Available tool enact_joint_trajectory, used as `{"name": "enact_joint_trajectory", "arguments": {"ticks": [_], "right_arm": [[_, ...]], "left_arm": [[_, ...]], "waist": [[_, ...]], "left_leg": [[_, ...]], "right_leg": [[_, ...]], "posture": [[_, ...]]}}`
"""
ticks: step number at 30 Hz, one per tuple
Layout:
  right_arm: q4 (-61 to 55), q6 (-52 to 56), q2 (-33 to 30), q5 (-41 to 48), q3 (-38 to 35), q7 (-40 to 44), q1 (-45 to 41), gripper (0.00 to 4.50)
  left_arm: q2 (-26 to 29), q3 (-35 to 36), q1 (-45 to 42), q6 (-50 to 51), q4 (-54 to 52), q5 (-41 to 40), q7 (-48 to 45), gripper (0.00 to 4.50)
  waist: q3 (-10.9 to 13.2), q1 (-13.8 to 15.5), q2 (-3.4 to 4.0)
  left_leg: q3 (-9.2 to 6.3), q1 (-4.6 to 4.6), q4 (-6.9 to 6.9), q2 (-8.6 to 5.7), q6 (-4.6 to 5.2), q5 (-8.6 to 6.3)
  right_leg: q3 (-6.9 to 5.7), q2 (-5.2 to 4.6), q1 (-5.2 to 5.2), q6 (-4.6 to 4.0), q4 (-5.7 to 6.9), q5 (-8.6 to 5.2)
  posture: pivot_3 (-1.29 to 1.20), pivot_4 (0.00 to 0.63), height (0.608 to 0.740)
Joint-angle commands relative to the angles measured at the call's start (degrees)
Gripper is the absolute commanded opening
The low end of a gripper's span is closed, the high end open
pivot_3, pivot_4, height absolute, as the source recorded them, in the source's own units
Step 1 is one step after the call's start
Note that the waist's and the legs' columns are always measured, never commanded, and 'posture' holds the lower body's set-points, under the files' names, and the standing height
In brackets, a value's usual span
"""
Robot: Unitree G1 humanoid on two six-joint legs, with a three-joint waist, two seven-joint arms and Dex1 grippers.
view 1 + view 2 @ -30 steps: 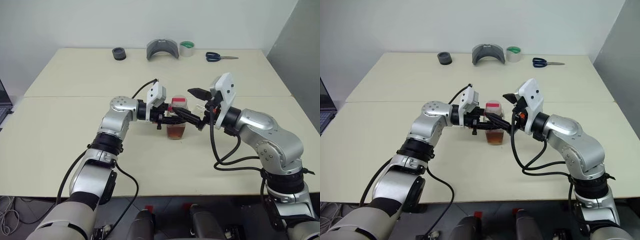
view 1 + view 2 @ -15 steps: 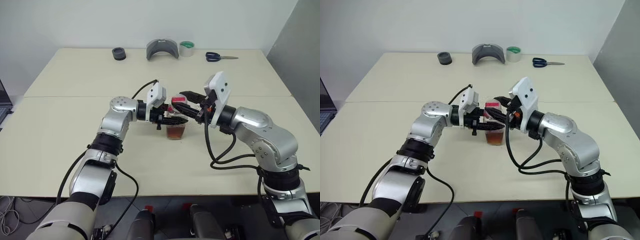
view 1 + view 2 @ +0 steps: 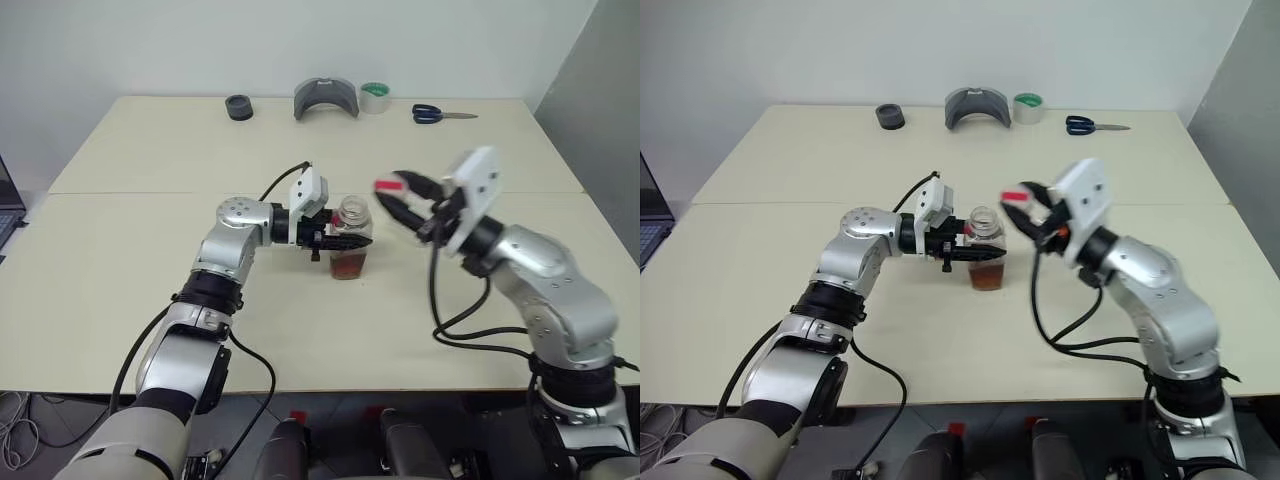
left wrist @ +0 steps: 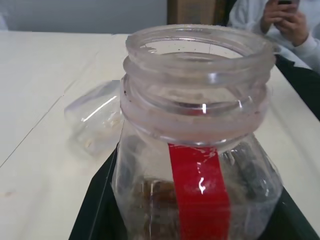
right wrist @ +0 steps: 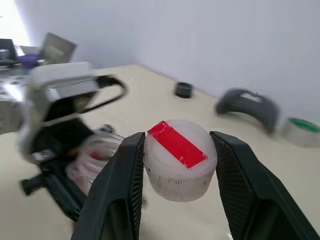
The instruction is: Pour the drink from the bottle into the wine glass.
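A: Near the middle seam of the cream table (image 3: 150, 290), what is held up?

B: Clear plastic bottle (image 3: 352, 240), squarish body, ribbed threaded neck, mouth open. Upright, held above the tabletop. Glossy red label strip (image 4: 200, 192) runs down one face.

A: Contents?

B: Reddish-brown translucent drink (image 3: 350, 265), lower part of the bottle only.

A: Left gripper (image 3: 340, 241)?

B: Two black fingers pressed tight on the bottle's body from its left side, arm reaching level across.

A: Right gripper (image 5: 177, 165)?

B: Right of the bottle and raised above its mouth, well apart from it. Matte black ribbed fingers (image 5: 125, 185) pinch the cap (image 5: 179, 159): white, round, knurled rim, red tape across the top.

A: Wine glass?

B: Left wrist view shows a clear rounded glass shape (image 4: 95, 120) on the table just behind the bottle; cannot tell stem or foot.

A: Beyond the bottle, far edge?

B: Black ring-shaped roll (image 3: 238, 107), grey curved shell-like piece (image 3: 325, 98), green-cored tape roll (image 3: 375, 97), blue-handled scissors (image 3: 437, 114). All well apart from the bottle.
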Motion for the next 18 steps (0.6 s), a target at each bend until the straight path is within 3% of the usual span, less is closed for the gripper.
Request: {"name": "enact_joint_trajectory", "arguments": {"ticks": [1,9,17,18], "right_arm": [[-2.63,1.31,-0.38,-2.51,-5.38,-5.04,7.23,1.72],[-5.86,1.98,0.28,-6.34,-8.42,-9.83,22.20,1.72],[-3.90,3.85,-1.31,-7.48,-8.84,-9.59,24.46,4.48],[-3.82,4.03,-1.39,-7.16,-9.12,-9.36,24.37,4.50]], "left_arm": [[1.20,2.70,0.13,0.30,-2.90,-1.40,2.11,1.73],[3.65,4.35,2.17,1.03,-4.43,-1.63,3.95,1.73],[4.86,5.25,1.96,-0.17,-2.56,-1.39,5.79,1.73],[4.99,5.50,1.99,-0.29,-2.33,-1.43,6.37,1.73]], "waist": [[0.00,0.14,0.00],[0.00,-0.18,0.00],[0.00,-0.15,0.00],[0.00,-0.15,0.00]], "left_leg": [[0.01,0.00,0.01,0.00,0.00,0.00],[0.12,0.08,0.00,0.01,0.00,0.00],[0.11,0.08,0.02,0.01,0.00,0.00],[0.10,0.08,0.02,0.01,0.00,0.00]], "right_leg": [[0.01,0.00,0.00,0.00,0.01,0.00],[0.12,0.06,-0.01,0.00,0.08,-0.01],[0.10,0.07,0.01,0.01,0.09,-0.01],[0.10,0.07,0.01,0.01,0.08,-0.01]], "posture": [[0.00,0.150,0.740],[0.00,0.150,0.740],[0.00,0.150,0.740],[0.00,0.150,0.740]]}}
